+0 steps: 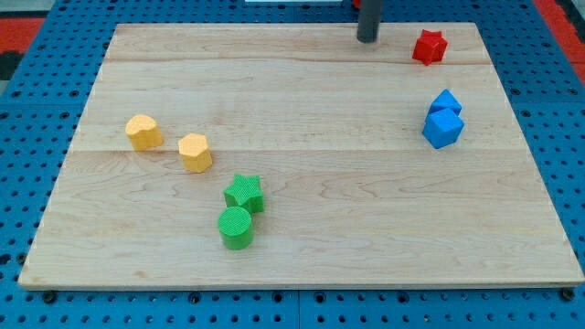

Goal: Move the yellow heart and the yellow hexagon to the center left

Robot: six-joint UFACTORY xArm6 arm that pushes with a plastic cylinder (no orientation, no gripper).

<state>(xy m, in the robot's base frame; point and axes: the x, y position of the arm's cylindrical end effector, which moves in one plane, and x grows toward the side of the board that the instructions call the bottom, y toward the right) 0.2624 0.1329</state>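
Observation:
The yellow heart lies on the wooden board at the view's left, about mid-height. The yellow hexagon sits just to its right and slightly lower, a small gap between them. My tip is at the view's top, right of centre, near the board's top edge, far from both yellow blocks and left of the red star.
A green star touches a green cylinder below the hexagon. A red star is at the top right. Two blue blocks, a smaller one and a cube, touch at the right. A blue pegboard surrounds the board.

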